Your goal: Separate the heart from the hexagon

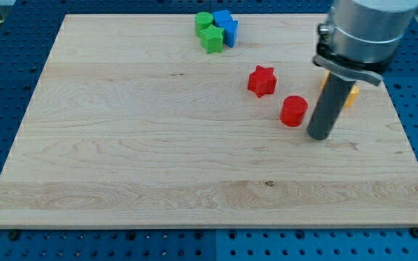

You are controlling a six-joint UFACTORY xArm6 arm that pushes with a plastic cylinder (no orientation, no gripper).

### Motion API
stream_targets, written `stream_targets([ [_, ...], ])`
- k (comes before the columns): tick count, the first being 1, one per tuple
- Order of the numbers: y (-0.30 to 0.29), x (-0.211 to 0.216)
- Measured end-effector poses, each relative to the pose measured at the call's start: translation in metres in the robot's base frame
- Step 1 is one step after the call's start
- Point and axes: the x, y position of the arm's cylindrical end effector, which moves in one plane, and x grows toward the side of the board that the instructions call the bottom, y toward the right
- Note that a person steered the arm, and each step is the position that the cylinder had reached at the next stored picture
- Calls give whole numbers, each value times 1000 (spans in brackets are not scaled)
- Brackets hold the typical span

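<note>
My tip (319,135) rests on the wooden board (122,145) at the view's right, just right of a red cylinder (293,111). A yellow-orange block (351,95) shows behind the rod on its right side. It is mostly hidden, so its shape cannot be made out. A sliver of the same colour shows at the rod's left side (325,78). I cannot tell whether that is a second block. No heart or hexagon shape can be made out clearly.
A red star (262,80) lies up and left of the red cylinder. At the view's top, two green blocks (210,32) and two blue blocks (226,25) sit in a tight cluster. The board's right edge is near the rod.
</note>
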Motion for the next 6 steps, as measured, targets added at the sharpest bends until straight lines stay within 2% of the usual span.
stream_targets([
  [3,4,-11],
  [6,-2,-80],
])
